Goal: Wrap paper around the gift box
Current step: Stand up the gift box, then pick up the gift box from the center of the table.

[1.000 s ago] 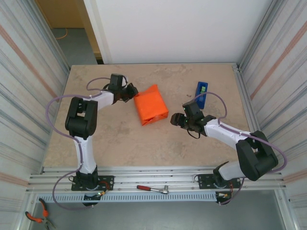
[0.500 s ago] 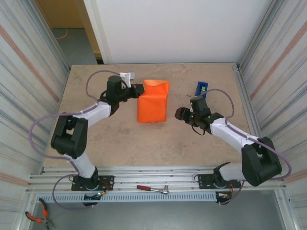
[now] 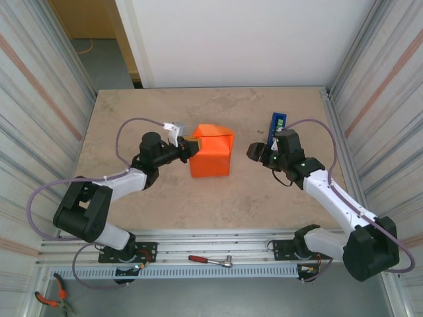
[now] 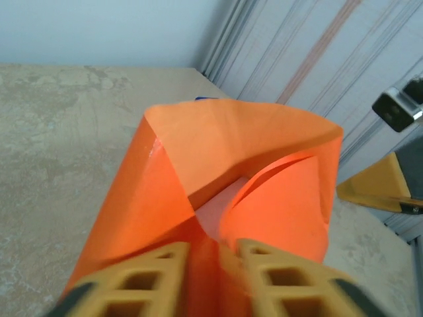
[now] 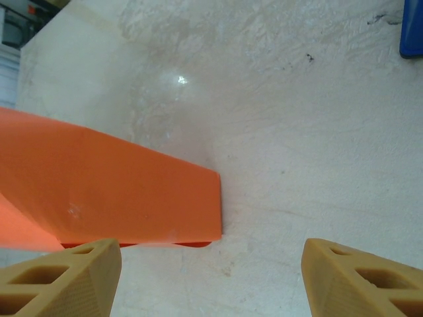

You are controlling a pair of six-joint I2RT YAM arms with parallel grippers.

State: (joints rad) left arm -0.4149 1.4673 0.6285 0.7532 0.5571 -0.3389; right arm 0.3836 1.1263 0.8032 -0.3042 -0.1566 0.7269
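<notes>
Beige tabletop, paper hiding gift box, left gripper grip unclear

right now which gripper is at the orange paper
The left gripper: its fingers straddle a fold of the paper, while the right gripper hangs open, apart from it.

left gripper: tan fingers at bottom edge, ridge of paper between them, pinch unclear | paper: orange open-ended sleeve, flaps folded inward, pale patch inside | table: mottled beige | ribbed wall behind, right
</notes>
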